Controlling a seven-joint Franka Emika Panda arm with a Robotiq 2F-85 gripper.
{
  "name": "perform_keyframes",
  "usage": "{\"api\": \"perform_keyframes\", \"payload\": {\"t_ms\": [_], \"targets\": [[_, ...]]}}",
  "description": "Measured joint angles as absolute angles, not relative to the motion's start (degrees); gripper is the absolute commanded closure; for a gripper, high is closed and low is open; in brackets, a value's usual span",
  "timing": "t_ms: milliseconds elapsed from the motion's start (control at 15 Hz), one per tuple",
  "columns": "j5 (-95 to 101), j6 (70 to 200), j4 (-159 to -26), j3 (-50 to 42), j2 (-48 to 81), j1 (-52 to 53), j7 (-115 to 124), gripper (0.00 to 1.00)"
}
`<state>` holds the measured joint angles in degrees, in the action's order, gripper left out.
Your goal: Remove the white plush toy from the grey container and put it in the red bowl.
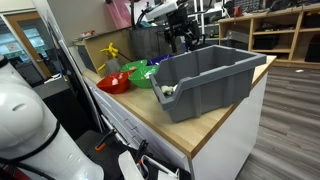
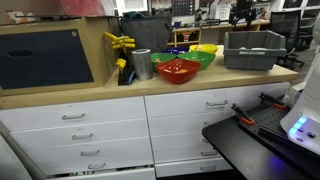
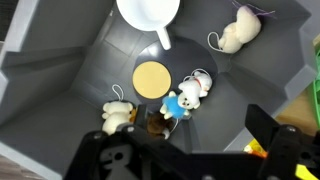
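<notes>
- Station: the grey container [image 1: 215, 90] stands at one end of the desk, close to a corner; the red bowl [image 1: 112, 86] sits well along the desk towards its other end, just beside a green bowl [image 1: 143, 76]
- Gripper [image 1: 181, 40]: hovers over the container's interior and touches nothing; the wrist view shows the jaws apart and empty
- Target: the white plush toy [image 3: 238, 32] lies on the container floor in a corner, near the wall and apart from the white ladle [image 3: 150, 12]
- Other contents: a tan disc [image 3: 152, 78], a blue-and-white toy [image 3: 188, 95] and a yellowish toy [image 3: 118, 115] (the last two lie nearer the gripper and invite a wrong pick)
- Step in hand, as judged: approach and descent onto the target; nothing is lifted yet
- Recommended: move across until squarely over the white toy before descending; keep the jaws wide; turn them so that neither finger meets the sloping wall; close on the body, not on what looks like a thin loop at its side
- Risk: soft stuffing gives under pressure, so a shallow grip may slip during the lift over the rim
</notes>
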<state>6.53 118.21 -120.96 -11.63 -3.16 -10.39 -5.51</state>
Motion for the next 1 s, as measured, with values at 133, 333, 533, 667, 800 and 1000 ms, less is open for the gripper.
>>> {"api": "perform_keyframes", "payload": {"t_ms": [133, 333, 533, 667, 800, 1000], "targets": [[6.5, 118.2, -121.0, -11.6, -3.2, -10.4, -5.5, 0.00], [6.5, 118.4, -121.2, -11.6, -3.0, -10.5, -5.1, 0.00], [6.8, 119.5, -121.2, -11.9, -2.7, -11.2, -4.2, 0.00], [7.8, 120.3, -121.2, -12.3, -2.3, -12.0, -3.5, 0.00], [9.2, 121.2, -121.1, -13.0, -1.7, -12.9, -2.5, 0.00], [10.6, 122.1, -120.8, -14.2, 0.1, -14.1, -1.7, 0.00]]}}
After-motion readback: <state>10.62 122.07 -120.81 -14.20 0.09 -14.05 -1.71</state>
